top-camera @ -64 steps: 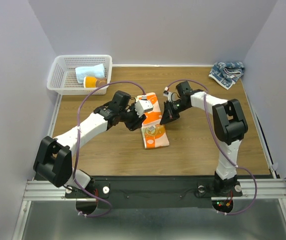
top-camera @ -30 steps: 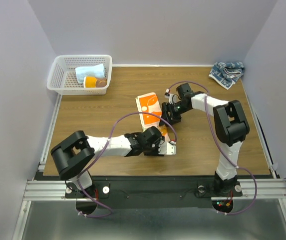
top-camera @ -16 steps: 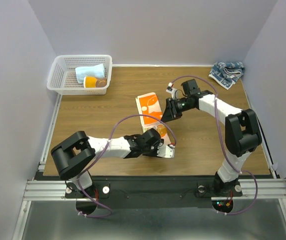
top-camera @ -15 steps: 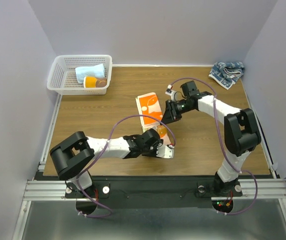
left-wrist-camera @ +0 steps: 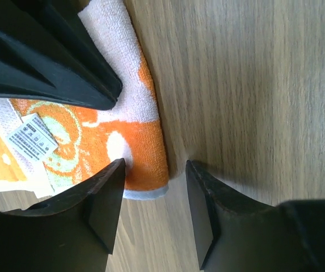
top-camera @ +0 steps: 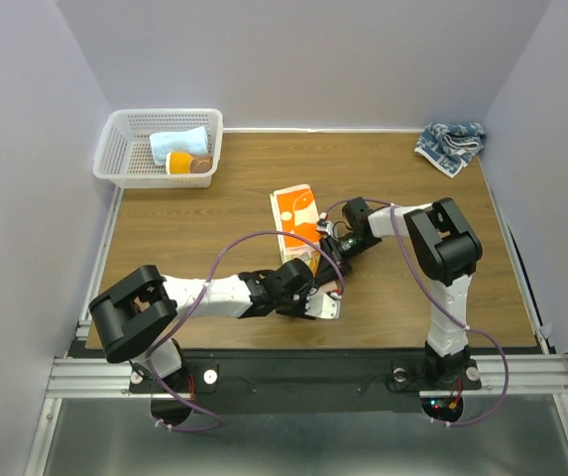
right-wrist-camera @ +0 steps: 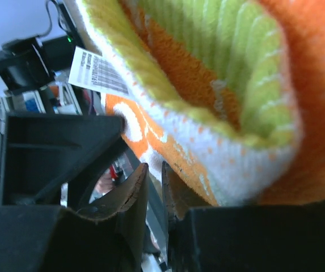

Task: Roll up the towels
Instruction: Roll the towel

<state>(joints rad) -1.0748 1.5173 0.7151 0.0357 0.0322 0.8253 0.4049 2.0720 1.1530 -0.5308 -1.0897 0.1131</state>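
A corner of the orange-printed white cloth towel (top-camera: 296, 210) is straddled by the spread left tool (left-wrist-camera: 153, 169); the right tool (right-wrist-camera: 153, 170) is closed.

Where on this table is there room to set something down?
Bare wood: between the mesh basket and the orange-print towel; also right of the right arm, before the blue patterned towel. Crowded around left gripper and right gripper.

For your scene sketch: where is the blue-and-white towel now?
In the top view, the blue-and-white towel lies crumpled on the table, far right corner, opposite the white mesh basket at far left.
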